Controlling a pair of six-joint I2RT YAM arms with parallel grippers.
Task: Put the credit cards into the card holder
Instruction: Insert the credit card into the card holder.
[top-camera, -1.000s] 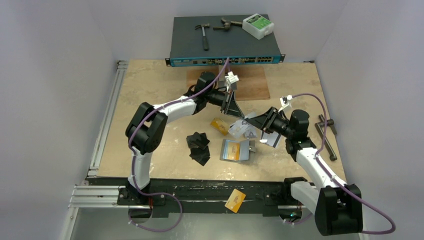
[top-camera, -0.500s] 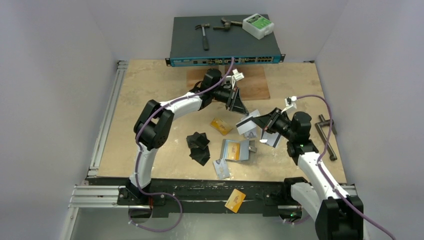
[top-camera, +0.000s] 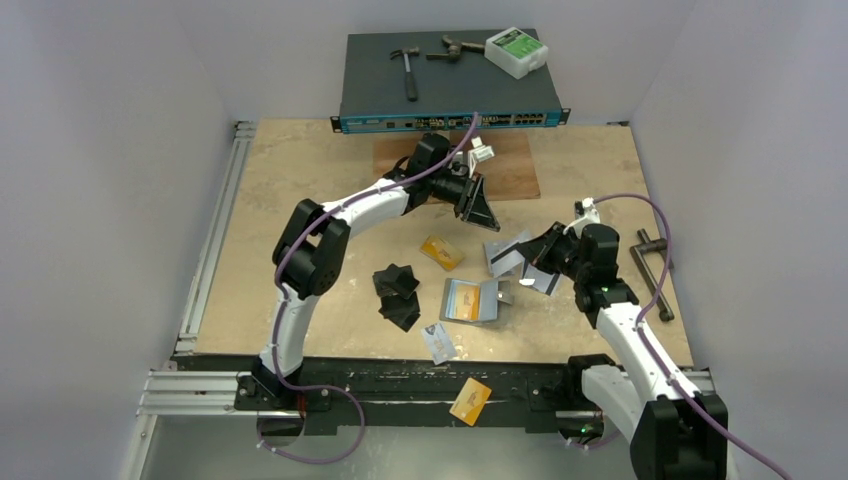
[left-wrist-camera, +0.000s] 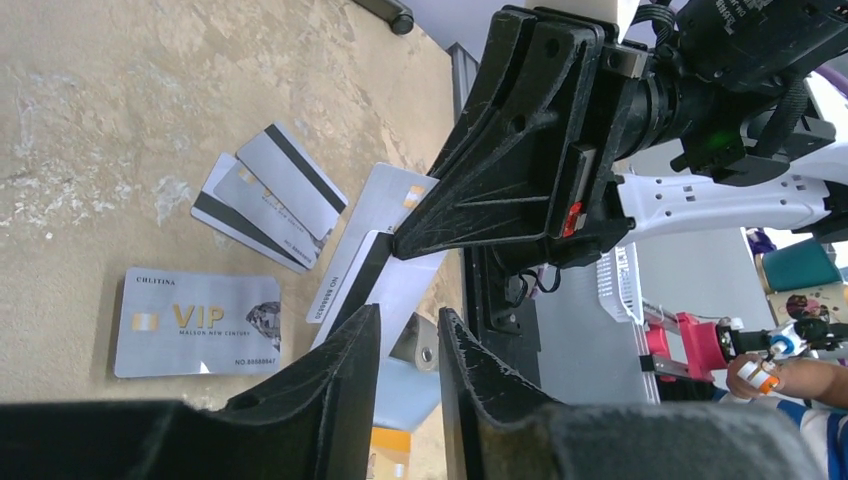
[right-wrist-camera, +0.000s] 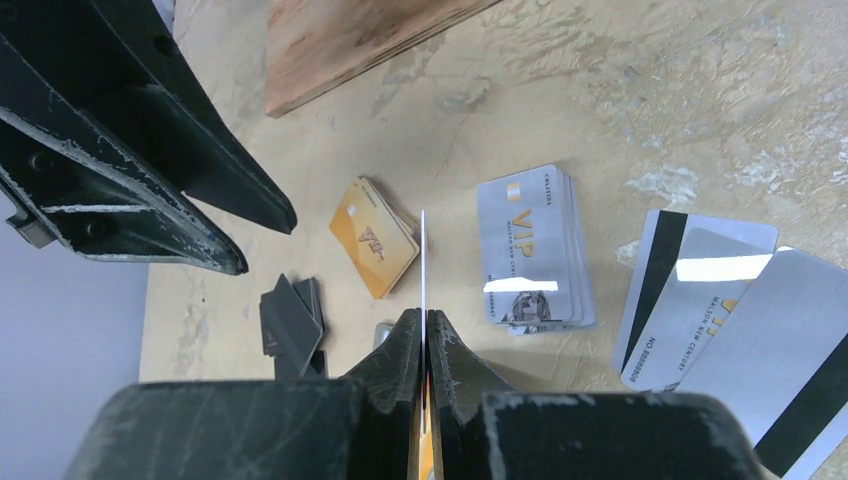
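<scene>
Top external view: the right gripper (top-camera: 522, 250) is gripping a silver card (top-camera: 503, 256), lifted just far-right of the card holder (top-camera: 492, 300).
Right jaws: they are pressing fully together on that card, which is showing edge-on in the right wrist view (right-wrist-camera: 423, 260).
Left gripper (top-camera: 485, 212): it is drawing back toward the far side, its jaws standing slightly apart and carrying nothing.
Just changed: a stray card (top-camera: 437, 343) is now lying by the near edge of the worktop (top-camera: 300, 200), where none lay a second ago.
Meaning: the held card is probably heading for the holder; the stray one is still needing pickup.
Card holder: it is lying open near centre, seemingly already housing an orange card (top-camera: 462, 305).
Hard to make out: the right jaws are hiding most of the holder in the wrist view, and its slot is not showing.
</scene>
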